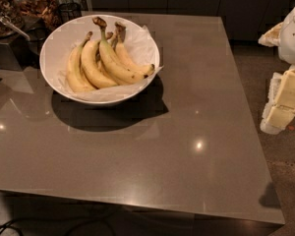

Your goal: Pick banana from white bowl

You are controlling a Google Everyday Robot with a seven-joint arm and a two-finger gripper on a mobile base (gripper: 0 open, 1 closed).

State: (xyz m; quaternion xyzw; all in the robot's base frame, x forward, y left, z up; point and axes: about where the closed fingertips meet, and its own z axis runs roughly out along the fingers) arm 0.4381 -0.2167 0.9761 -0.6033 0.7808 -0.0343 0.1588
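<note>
Camera view: banana (111, 60) lies stem-far, tip near-right; gripper (283, 101) at right edge.

Dim overhead light; glints dot the table (196, 82). The bowl (49, 43) casts a dark shadow. The gripper (285, 100), at the right edge, glows pale.

Yel. banana (116, 63), cream end effector (285, 101) rt
</note>
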